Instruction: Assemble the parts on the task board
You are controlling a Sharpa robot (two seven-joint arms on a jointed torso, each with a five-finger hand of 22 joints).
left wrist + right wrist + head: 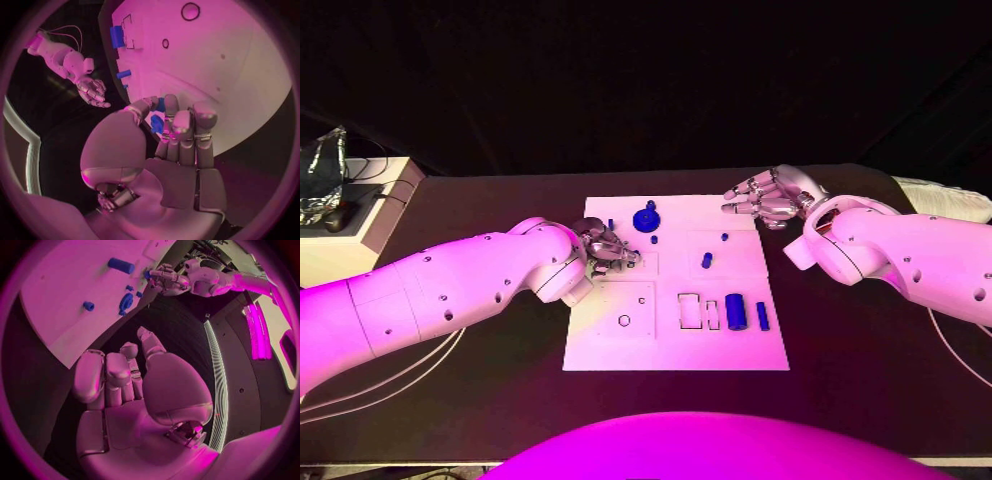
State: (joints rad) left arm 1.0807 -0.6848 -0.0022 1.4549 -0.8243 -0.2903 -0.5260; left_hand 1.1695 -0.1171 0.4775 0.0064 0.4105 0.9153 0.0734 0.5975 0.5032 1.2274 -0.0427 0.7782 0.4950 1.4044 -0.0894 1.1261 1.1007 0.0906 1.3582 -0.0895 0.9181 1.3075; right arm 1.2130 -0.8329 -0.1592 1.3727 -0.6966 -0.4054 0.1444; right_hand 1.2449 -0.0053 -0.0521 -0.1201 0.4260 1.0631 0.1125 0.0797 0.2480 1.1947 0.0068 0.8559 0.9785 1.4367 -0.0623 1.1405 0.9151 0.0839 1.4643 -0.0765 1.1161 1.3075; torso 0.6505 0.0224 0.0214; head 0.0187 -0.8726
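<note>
The white task board (625,345) lies in the middle of the black table. My left hand (607,250) hovers over the board's left side and pinches a small blue part (156,123) between thumb and fingers. A round blue part (646,217) stands near the board's far edge, just beyond that hand. A small blue peg (707,260) sits mid-board. A blue cylinder (734,311) and a thin blue bar (762,315) lie at the right. My right hand (764,200) hangs off the board's far right corner, fingers apart and holding nothing (125,385).
A beige box (365,225) with a crumpled foil object (322,165) stands at the table's far left. Rectangular slots (691,310) and a small round hole (625,321) mark the board's near half.
</note>
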